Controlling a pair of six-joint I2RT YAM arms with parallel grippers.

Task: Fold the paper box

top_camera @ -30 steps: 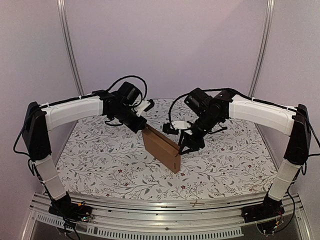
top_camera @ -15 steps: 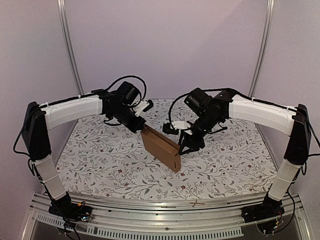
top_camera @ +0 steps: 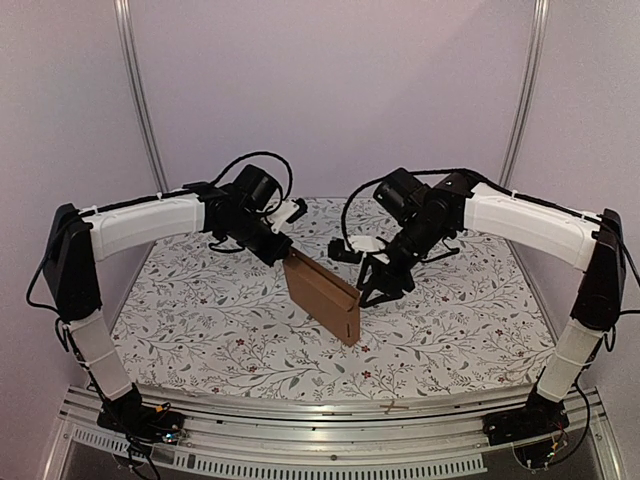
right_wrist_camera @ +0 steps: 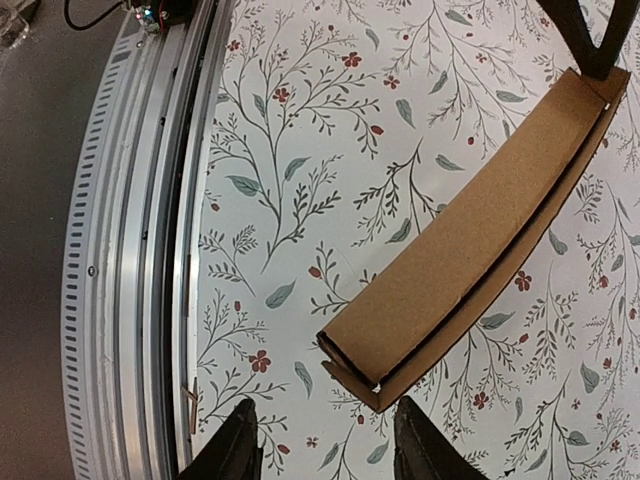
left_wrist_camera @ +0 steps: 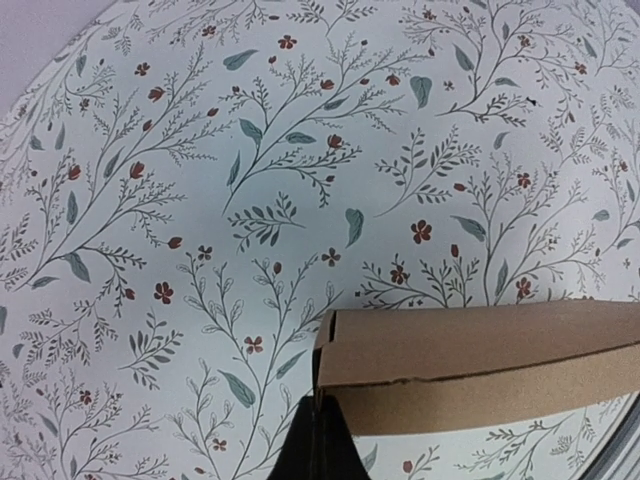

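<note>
- Since the earlier top view, the right gripper [right_wrist_camera: 325, 425] has drawn up and a shade toward 1 o'clock, away from the paper box [top_camera: 322, 292], which has barely shifted
- Right gripper: part open and holding nothing; in its own wrist view both fingers [right_wrist_camera: 238, 445] frame bare floral surface [top_camera: 200, 300]
- Just ahead of those fingertips, at 12 o'clock in the right wrist view, sits the box's near end corner, apart from both fingers; from there the box runs off toward 1 to 2 o'clock
- Left gripper [left_wrist_camera: 315, 445]: clenched on the box's far end, its dark tips pinching the corner at the bottom of the left wrist view
- Paper box: a thin flat brown box standing on a long edge near the middle of the surface, long axis from 10 o'clock to 4 o'clock in the top view
- Relation that matters: seen from above, the box lies at about 8 o'clock from the free right gripper, its long face side-on to it; the left arm already has the far end, so the right is the nearer arm for the near end
- Judgement: the right gripper would need to come down along that axis, not across it
</note>
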